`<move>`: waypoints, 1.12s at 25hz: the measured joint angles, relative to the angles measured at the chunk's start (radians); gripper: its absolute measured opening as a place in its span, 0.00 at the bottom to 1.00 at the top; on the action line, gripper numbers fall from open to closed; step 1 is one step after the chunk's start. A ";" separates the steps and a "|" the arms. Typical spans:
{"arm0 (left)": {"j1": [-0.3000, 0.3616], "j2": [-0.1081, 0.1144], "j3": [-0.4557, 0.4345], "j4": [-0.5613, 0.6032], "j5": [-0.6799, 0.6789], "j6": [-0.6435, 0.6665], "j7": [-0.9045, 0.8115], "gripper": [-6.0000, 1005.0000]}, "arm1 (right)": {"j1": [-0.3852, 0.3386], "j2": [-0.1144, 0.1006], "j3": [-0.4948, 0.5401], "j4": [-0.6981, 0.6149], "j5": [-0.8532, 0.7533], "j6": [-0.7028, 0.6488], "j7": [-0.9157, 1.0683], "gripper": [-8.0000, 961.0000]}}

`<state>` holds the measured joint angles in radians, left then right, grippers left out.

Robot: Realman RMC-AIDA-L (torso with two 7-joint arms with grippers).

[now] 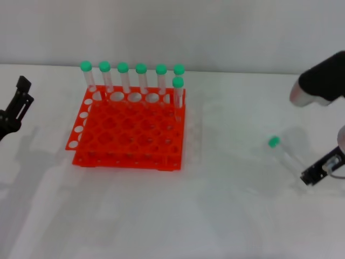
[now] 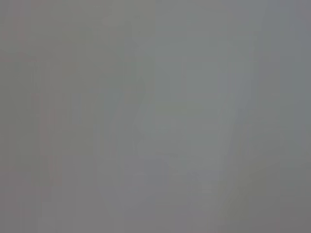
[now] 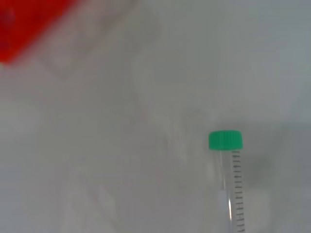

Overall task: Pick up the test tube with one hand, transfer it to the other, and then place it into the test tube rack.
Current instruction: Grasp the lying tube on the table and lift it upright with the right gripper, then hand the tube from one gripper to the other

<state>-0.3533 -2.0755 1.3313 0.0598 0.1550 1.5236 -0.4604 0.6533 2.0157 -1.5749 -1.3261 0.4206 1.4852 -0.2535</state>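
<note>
At lower right, the right gripper (image 1: 322, 171), its jaw state unclear, is at the slim, green-capped clear plastic test tube (image 1: 284, 153) near its tapered end.

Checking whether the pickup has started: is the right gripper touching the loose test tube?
Cannot tell. In the head view the right gripper sits at the test tube's tapered end, but the clear plastic blurs there, showing neither contact nor gap.

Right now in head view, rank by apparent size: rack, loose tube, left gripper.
1. test tube rack, by far the largest.
2. left gripper, partly cut off at the frame edge, so unsure.
3. test tube, by the right gripper; looks close to 2.
</note>
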 joint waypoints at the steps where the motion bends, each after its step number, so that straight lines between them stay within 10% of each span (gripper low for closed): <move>1: -0.001 0.000 0.000 0.000 0.011 0.000 -0.009 0.86 | -0.009 0.000 0.008 -0.035 0.001 0.000 -0.004 0.22; 12: -0.034 0.040 0.000 0.118 0.321 -0.039 -0.290 0.85 | -0.162 -0.002 0.052 -0.258 0.166 -0.246 -0.186 0.22; 21: -0.159 0.102 -0.001 0.195 0.636 -0.061 -0.712 0.85 | -0.274 -0.002 0.038 -0.141 0.576 -0.540 -0.597 0.21; 28: -0.216 0.108 -0.005 0.249 0.775 -0.064 -0.853 0.85 | -0.274 -0.002 0.048 -0.068 0.735 -0.580 -0.793 0.21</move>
<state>-0.5693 -1.9677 1.3261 0.3089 0.9302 1.4595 -1.3135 0.3795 2.0135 -1.5267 -1.3939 1.1559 0.9054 -1.0468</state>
